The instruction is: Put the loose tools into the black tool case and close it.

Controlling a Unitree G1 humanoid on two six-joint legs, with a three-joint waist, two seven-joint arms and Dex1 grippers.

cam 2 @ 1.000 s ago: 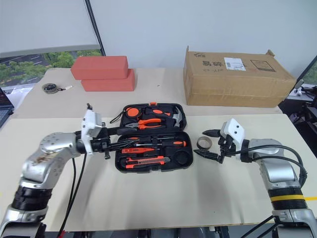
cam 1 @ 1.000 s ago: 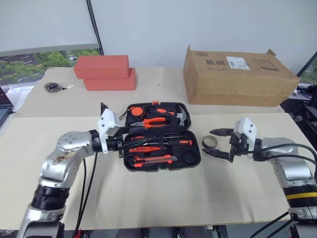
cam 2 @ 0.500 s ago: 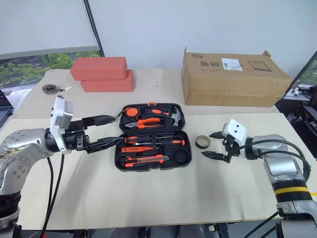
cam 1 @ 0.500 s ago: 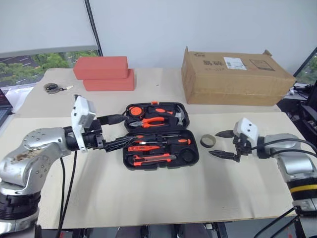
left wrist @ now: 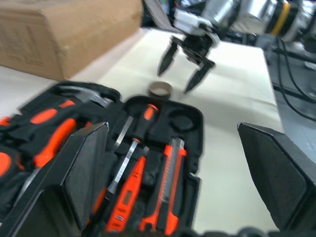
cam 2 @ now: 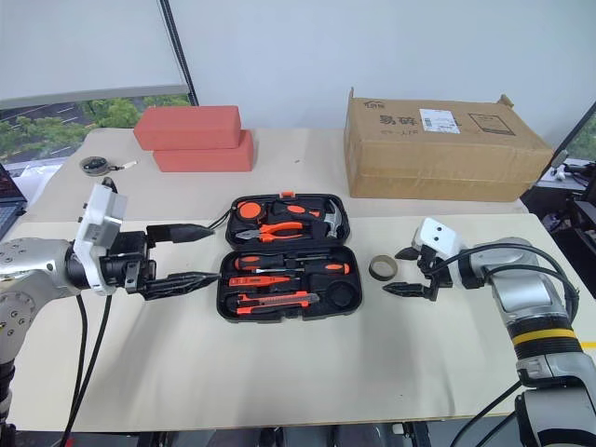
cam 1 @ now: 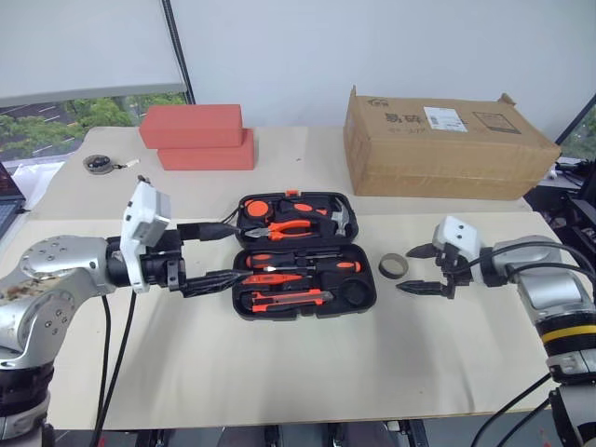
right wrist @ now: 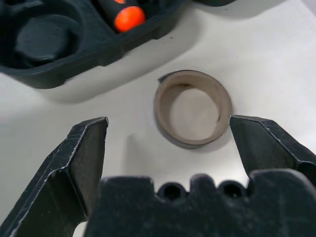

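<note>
The black tool case (cam 1: 365, 291) lies open in the middle of the table. In its near half rest a utility knife (cam 1: 291, 298), a black-and-orange screwdriver (cam 1: 312, 265) and a slim orange tester screwdriver (cam 1: 273, 278). A small dark tape roll (cam 1: 393, 266) lies on the table just right of the case. My right gripper (cam 1: 412, 269) is open, its fingers (right wrist: 84, 158) spread on either side of the roll (right wrist: 192, 108) without touching it. At the case's left edge my left gripper (cam 1: 237, 251) is open and empty, pointing across the case (left wrist: 190, 118).
Orange-handled pliers (cam 1: 289, 228) and a hammer (cam 1: 341, 220) fill the case's far half. A cardboard box (cam 1: 447, 144) stands at the back right and two red blocks (cam 1: 196, 137) at the back left. A small round object (cam 1: 98, 164) lies at the far left.
My left gripper has opened wide and drawn back to the left from the case's edge. The right gripper stays open beside the tape roll, tilted a little further down.
</note>
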